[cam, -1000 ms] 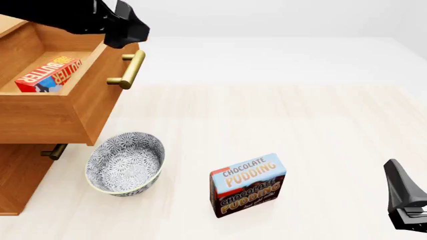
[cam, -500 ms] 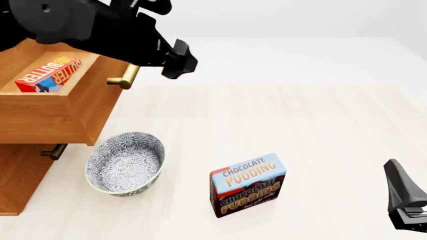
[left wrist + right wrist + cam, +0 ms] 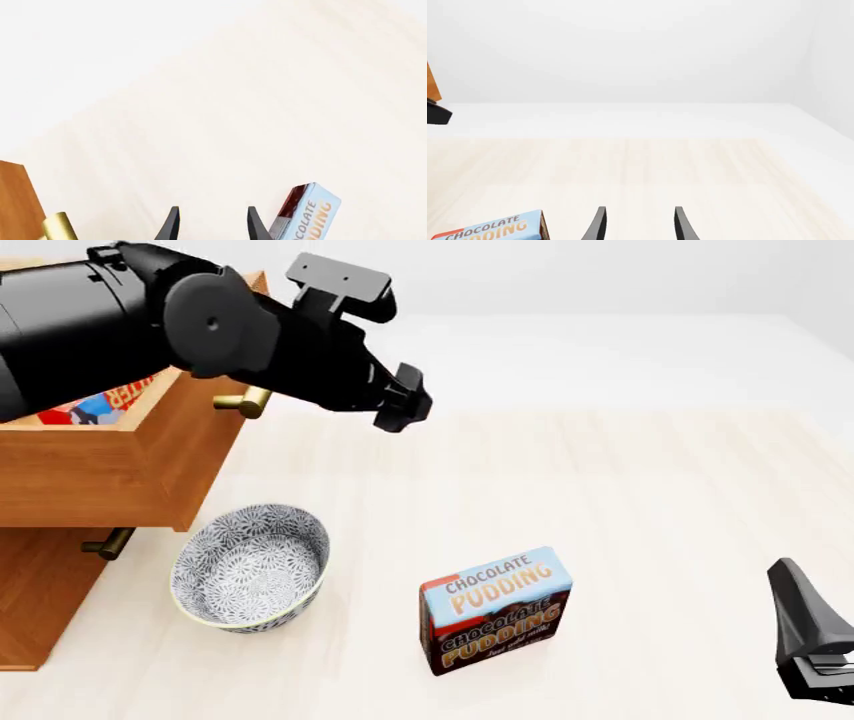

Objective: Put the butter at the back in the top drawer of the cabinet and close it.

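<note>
Butter (image 3: 104,405) lying inside the pulled-out top drawer (image 3: 120,465), only a strip of its red, orange and blue showing past the left arm that crosses in front. Drawer still open, jutting from the cabinet (image 3: 40,590) at the tabletop's left edge, brass handle (image 3: 247,400) partly covered by the same arm. A lower drawer's handle (image 3: 110,543) peeking out under the open drawer.

Left claw (image 3: 404,403) held above the tabletop (image 3: 641,500) just right of the top handle, apart from it, gripping nothing; in its wrist view, fingers (image 3: 172,225) parted with bare tabletop between them, the handle's brass end (image 3: 59,227) and a wooden corner to one side.

Below the open drawer, near the tabletop's front-left, a patterned grey bowl (image 3: 251,565) standing upright. Right of the bowl, near the front edge, the chocolate pudding box (image 3: 497,610) standing upright, well apart from the cabinet and clear of the drawer front.

Right claw (image 3: 811,640) parked at the front-right corner, empty, its fingers (image 3: 599,224) spread in the wrist view, a corner of the pudding box (image 3: 490,230) off to one side.
</note>
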Available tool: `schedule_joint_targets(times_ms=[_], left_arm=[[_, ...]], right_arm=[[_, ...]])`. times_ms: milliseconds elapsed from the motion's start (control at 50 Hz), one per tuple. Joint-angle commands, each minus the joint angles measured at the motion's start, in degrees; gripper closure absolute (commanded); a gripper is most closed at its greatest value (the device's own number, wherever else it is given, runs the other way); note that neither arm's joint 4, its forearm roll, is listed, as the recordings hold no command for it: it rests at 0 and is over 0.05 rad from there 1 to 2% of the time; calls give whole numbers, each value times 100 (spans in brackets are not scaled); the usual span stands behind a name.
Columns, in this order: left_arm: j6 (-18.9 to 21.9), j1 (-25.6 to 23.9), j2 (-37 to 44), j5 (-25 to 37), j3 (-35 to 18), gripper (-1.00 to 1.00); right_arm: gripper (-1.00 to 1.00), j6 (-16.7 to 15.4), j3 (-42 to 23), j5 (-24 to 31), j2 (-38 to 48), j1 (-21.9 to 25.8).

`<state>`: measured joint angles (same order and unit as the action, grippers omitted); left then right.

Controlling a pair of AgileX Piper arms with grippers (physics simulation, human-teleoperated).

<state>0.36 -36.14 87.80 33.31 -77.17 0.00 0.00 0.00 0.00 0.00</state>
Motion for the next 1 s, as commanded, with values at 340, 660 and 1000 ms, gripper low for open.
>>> schedule_joint_targets(times_ms=[340, 660, 1000], left_arm=[[-166, 216, 78, -245, 267, -100], [-167, 359, 76, -342, 422, -100], [-50, 660, -62, -388, 625, -100]], right_arm=[[-100, 0, 0, 0, 0, 0], [-100, 0, 0, 0, 0, 0], [-100, 0, 0, 0, 0, 0]])
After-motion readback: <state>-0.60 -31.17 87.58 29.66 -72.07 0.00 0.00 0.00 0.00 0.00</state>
